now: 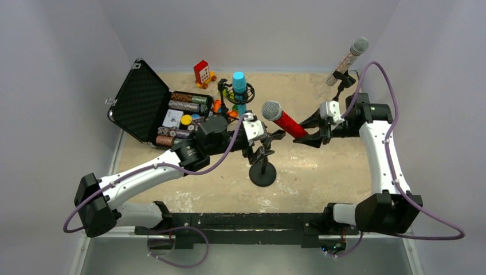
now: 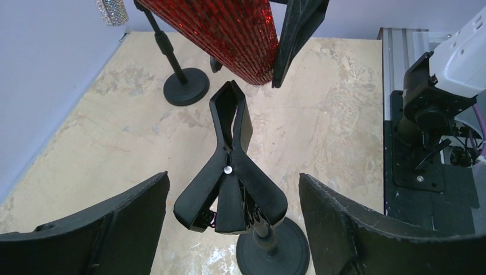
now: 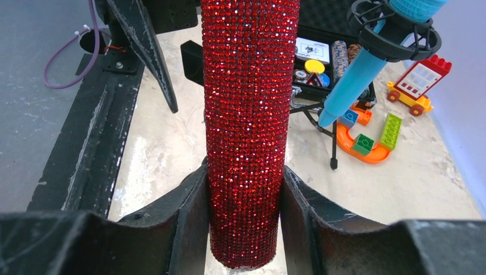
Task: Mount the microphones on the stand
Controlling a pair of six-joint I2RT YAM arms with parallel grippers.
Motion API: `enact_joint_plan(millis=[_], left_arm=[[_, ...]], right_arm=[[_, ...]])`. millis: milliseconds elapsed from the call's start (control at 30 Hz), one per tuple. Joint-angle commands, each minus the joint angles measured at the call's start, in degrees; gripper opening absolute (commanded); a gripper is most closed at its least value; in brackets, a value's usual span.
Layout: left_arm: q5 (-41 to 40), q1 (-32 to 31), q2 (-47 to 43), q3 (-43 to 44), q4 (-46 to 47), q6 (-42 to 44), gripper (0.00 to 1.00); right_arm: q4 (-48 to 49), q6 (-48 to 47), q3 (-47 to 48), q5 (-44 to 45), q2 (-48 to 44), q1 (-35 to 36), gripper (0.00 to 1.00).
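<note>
My right gripper (image 1: 306, 133) is shut on the lower end of the red glitter microphone (image 1: 285, 121), held in the air with its silver head pointing left; the right wrist view (image 3: 245, 172) shows both fingers pressed on its barrel (image 3: 247, 114). My left gripper (image 1: 272, 143) is open, its fingers (image 2: 109, 229) either side of the handles of the black spring clip (image 2: 232, 172) on the short stand (image 1: 262, 173), not touching them. The clip is closed and empty. The silvery-pink microphone (image 1: 347, 60) sits in a stand at the back right. The cyan-blue microphone (image 1: 239, 86) sits in a ring-mount stand.
An open black case (image 1: 140, 106) with rolls and small items lies at the back left. A red toy vehicle (image 1: 202, 73) and coloured bricks (image 3: 367, 143) lie near the cyan microphone's stand. A black rail (image 1: 240, 220) runs along the near edge. The back stand's base (image 2: 186, 86) is beyond the clip.
</note>
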Motion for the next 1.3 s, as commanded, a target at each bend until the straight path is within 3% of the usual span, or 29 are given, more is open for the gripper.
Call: enact_joint_plan(millis=[0,200,333,400,467,600,933,1267], left_arm=[[-1.11,0.29,-0.60,-0.71,5.99,-3.40,0.83],[-1.86,0.30,-0.49,-1.50,7.00,-6.42,0.71],[-1.78,0.30,-0.63,-1.96,7.19,-7.80,0.56],[-1.20,0.30,-0.83,-2.35,7.38,-8.25,0.43],[-1.14,0.29,-0.99,-2.72,7.68,-9.00,0.20],[-0.33,0.30,-1.18,-3.24,7.94,-11.95,0.02],[0.16,0.25,-1.81,-6.14,12.79,-16.41,0.00],[3.67,0.23,-1.83,-8.33,18.51,-20.62,0.00]], right_arm=[[-1.04,-5.14,-1.70,-4.64,0.75,0.39,0.00],[-1.13,-6.41,-2.00,-4.55,2.97,0.59,0.00],[-1.14,-6.69,-2.13,-4.61,4.14,0.91,0.00],[-1.12,-7.13,-2.53,-4.76,4.39,1.17,0.00],[-1.08,-7.76,-3.30,-4.81,4.35,1.57,0.00],[-1.05,-9.14,-5.40,-5.06,3.69,1.97,0.00],[-1.07,-11.90,-11.74,-3.68,1.74,5.16,0.00],[-1.18,-10.45,-10.50,-4.81,6.16,9.85,0.00]])
